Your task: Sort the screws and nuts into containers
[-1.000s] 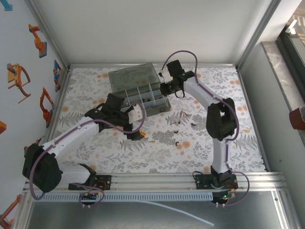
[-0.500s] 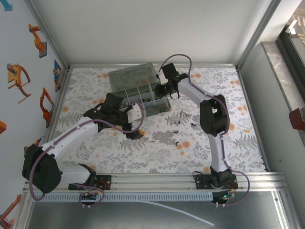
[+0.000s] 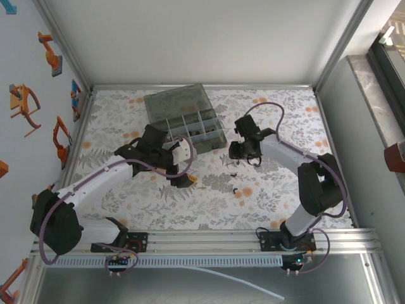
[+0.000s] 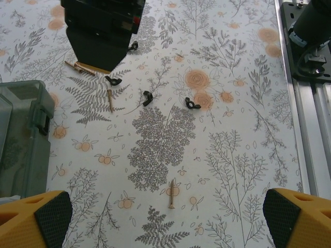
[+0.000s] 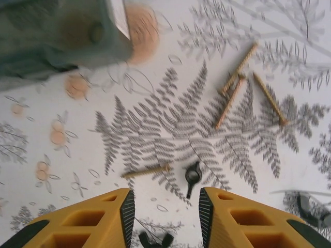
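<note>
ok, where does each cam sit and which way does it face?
Top external: fixed above and behind the robot, looking down on the table; both arms, left end effector, right end effector.
Left wrist: on the left arm, looking down at the table; its own yellow fingers in the bottom corners.
Right wrist: on the right arm, close over screws and a nut; own yellow fingers at bottom.
Shared: both wrist views catch a corner of the organiser box.
</note>
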Motion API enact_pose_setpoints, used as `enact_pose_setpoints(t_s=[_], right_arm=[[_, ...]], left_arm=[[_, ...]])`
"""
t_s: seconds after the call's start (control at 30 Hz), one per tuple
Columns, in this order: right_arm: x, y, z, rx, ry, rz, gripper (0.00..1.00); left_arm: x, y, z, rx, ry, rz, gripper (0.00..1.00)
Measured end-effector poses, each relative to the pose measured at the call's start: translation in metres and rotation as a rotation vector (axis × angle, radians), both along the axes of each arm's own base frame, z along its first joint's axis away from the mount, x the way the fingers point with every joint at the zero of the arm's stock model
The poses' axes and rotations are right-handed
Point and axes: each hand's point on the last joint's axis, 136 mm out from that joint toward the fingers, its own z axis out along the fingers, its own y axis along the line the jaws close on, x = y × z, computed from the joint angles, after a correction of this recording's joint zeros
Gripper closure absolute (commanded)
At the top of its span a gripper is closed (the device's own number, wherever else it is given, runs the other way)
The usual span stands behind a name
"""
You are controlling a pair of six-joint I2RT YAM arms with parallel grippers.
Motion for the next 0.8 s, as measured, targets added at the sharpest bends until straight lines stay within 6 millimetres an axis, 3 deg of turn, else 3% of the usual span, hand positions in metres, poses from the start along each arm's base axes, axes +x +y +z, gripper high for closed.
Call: enact_pose_setpoints(t_s=[0.1,0.3,0.53,0.8], right_arm=[[-0.011,-0.005,-0.013,-0.018,0.039,-0.048,0.65],[-0.007,-0.004,-0.017,-0.035,0.037,-0.097,0.73],[-0.003,-0.009,-0.034,-0.086,0.064,-0.139,0.76],[0.008,-0.005,-0.037,-0.089,0.061,-0.149,0.8]], left_arm=[[-0.001,-0.001,-0.001,-0.003,0.011,-0.002,0.03],[-0.002,-0.002,0.0,-0.007,0.018,-0.006,0.03],[-0.002,-0.002,-0.001,-0.007,0.018,-0.006,0.03],[-0.002,-0.002,-0.001,-0.006,0.019,-0.005,0.03]])
